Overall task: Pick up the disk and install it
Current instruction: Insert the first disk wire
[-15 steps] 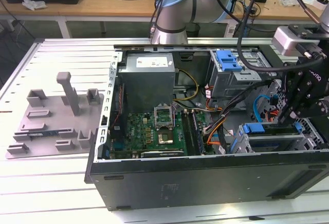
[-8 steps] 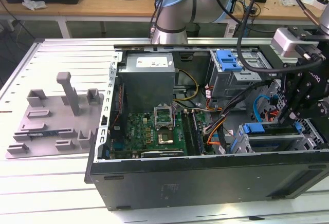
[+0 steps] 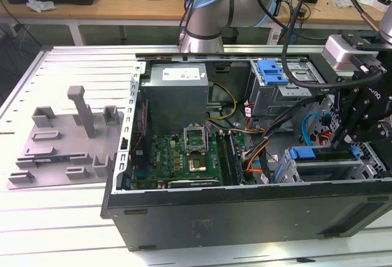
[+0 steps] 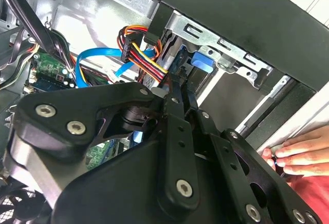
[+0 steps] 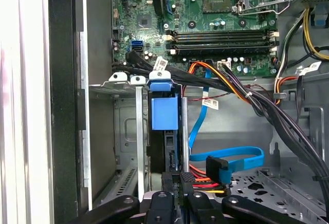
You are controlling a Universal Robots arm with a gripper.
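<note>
The disk (image 5: 165, 112) stands edge-on in a slot of the metal drive cage (image 5: 128, 131), its blue bracket facing up. In the exterior view, the same blue bracket (image 3: 303, 152) sits in the cage at the case's right end. My gripper (image 5: 180, 176) hangs right at the disk's dark edge. In the second wrist view, the gripper (image 4: 182, 77) has its two thin fingers nearly closed, tips close to the blue tab (image 4: 201, 62). The thin edge of the disk's bracket is between them. In the exterior view, the gripper (image 3: 344, 133) reaches down over the cage.
The open computer case (image 3: 245, 212) holds a motherboard (image 3: 184, 157), a power supply (image 3: 177, 89), a second blue bracket (image 3: 272, 71) and bundled cables (image 5: 241, 93). A blue data cable (image 5: 231, 157) lies near the fingers. A person's hands are beside the case. A grey fixture (image 3: 67, 138) lies outside.
</note>
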